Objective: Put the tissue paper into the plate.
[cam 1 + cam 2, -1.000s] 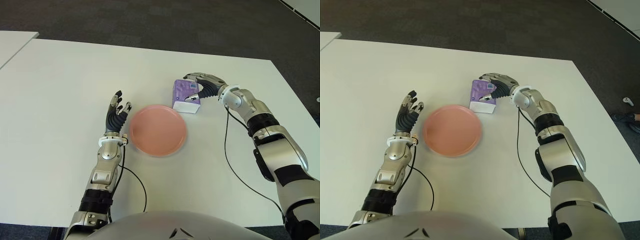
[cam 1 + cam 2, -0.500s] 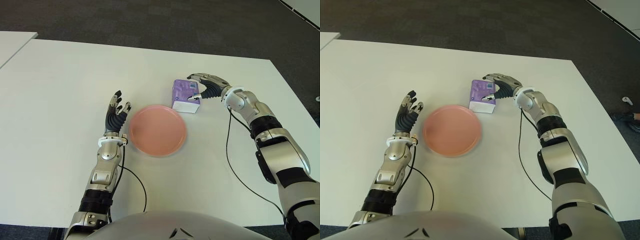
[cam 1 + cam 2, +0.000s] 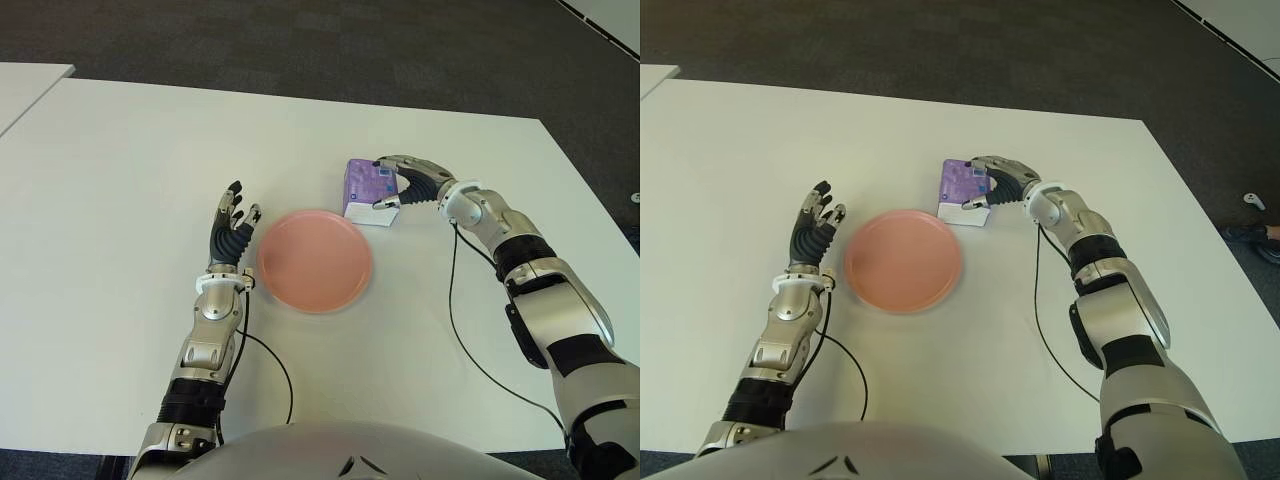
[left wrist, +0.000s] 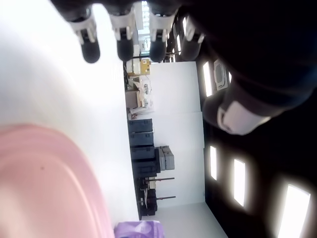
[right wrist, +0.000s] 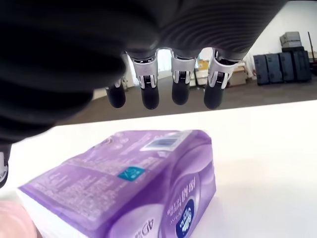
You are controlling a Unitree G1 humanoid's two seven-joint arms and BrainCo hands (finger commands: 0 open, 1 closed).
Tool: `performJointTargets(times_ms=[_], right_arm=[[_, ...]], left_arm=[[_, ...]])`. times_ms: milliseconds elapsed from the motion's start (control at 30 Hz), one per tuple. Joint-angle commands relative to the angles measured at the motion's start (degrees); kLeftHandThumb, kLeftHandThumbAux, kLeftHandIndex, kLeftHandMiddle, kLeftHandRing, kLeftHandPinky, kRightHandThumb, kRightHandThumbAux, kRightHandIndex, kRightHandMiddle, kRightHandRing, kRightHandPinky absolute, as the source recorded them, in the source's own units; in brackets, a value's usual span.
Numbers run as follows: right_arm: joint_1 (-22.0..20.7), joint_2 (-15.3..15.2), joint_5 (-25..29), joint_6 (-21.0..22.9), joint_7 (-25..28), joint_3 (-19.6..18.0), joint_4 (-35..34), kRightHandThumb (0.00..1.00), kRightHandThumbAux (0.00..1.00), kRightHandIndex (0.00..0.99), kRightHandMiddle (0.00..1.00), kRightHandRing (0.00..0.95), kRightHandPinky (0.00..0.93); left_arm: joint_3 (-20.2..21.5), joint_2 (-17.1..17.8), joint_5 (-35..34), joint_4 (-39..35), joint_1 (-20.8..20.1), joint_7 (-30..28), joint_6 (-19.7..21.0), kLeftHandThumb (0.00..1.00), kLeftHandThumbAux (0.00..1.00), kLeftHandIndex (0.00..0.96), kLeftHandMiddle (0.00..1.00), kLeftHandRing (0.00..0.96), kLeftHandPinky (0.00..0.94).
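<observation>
The purple tissue paper pack point(image 3: 364, 188) lies flat on the white table point(image 3: 120, 170), just beyond the far right rim of the pink plate point(image 3: 315, 260). My right hand point(image 3: 398, 183) reaches over the pack from the right. Its fingers point(image 5: 181, 91) arch above the pack's top point(image 5: 133, 183) with a gap under them, and the thumb sits at the pack's near right corner. The hand is open and holds nothing. My left hand point(image 3: 234, 228) stands open, fingers up, just left of the plate. Nothing lies in the plate.
The table's right edge point(image 3: 590, 190) runs behind my right arm, with dark carpet beyond it. A black cable point(image 3: 455, 320) hangs from the right forearm across the table. A second white table corner point(image 3: 30, 80) shows at the far left.
My right hand sank a little over the pack. The pack, plate and left hand kept their places.
</observation>
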Motion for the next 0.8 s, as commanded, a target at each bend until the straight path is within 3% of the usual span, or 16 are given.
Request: performJointTargets(times_ms=[33, 367, 800], right_arm=[[0.4, 1.0, -1.7, -0.1, -0.9, 1.9, 2.1, 0.262, 0.399, 0.0, 0.0, 0.0, 0.002], [-0.5, 2.0, -3.1, -1.6, -2.0, 4.8, 3.8, 0.245, 0.425, 0.0, 0.004, 0.0, 0.0], [-0.8, 2.7, -3.3, -2.1, -2.3, 6.6, 4.1, 0.25, 0.417, 0.0, 0.001, 0.0, 0.0]], left_arm=[[-0.4, -0.2, 0.5, 0.8, 0.6, 0.0, -0.6, 0.0, 0.571, 0.0, 0.0, 0.0, 0.0], [-0.5, -0.6, 0.6, -0.8, 1.0, 0.5, 0.8, 0.0, 0.576, 0.0, 0.0, 0.0, 0.0], [0.4, -0.5, 0.8, 2.5, -0.2, 1.9, 0.2, 0.0, 0.57, 0.0, 0.0, 0.0, 0.0]])
